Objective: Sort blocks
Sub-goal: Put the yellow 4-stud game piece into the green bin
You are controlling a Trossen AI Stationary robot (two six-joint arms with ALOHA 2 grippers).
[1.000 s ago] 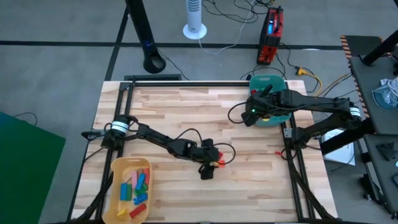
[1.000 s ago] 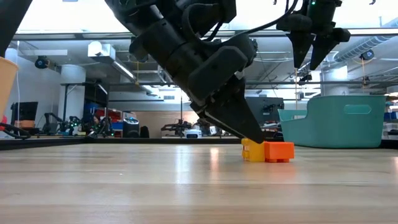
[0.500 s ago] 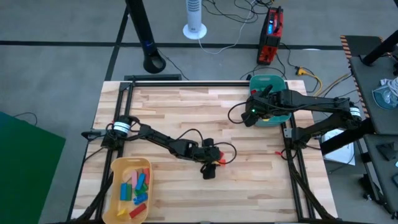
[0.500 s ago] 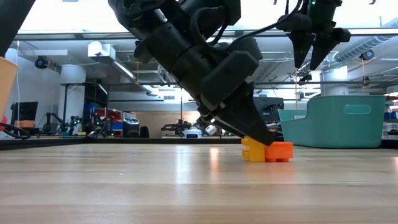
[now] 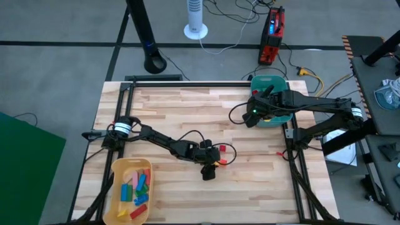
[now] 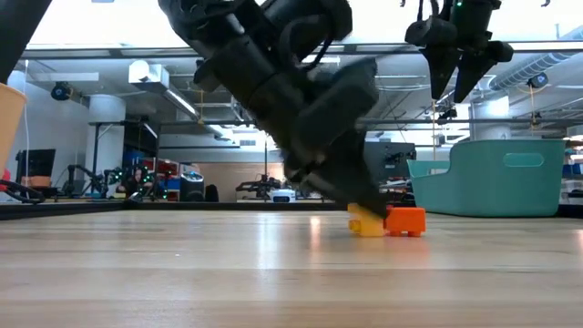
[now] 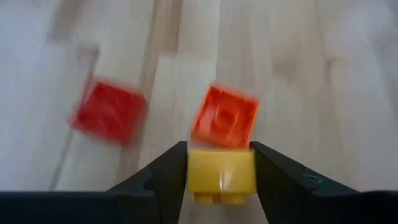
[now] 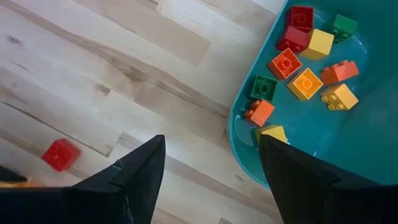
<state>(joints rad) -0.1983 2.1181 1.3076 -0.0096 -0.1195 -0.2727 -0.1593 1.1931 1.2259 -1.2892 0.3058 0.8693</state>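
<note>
My left gripper is down at the table's middle, shut on a yellow block. An orange block lies against the yellow one; both also show in the low view, yellow and orange. A red block lies on the wood nearby and shows in the high view. My right gripper is open and empty, held high over the left rim of the teal bin. My left gripper pinches the yellow block by two opposite sides between its two fingers. The fingers come down at a slant from above. The block lies on the table on its side, and the orange block touches its side that faces away from the gripper.
The teal bin at the far right holds several red, yellow, orange and green blocks. A yellow tray at the near left holds several more blocks. The wood around the left gripper is bare apart from the red block.
My left gripper has gone down over the yellow block, from its tips at the block's top to its fingers beside it. The yellow and orange blocks have slid together a little along the table.
</note>
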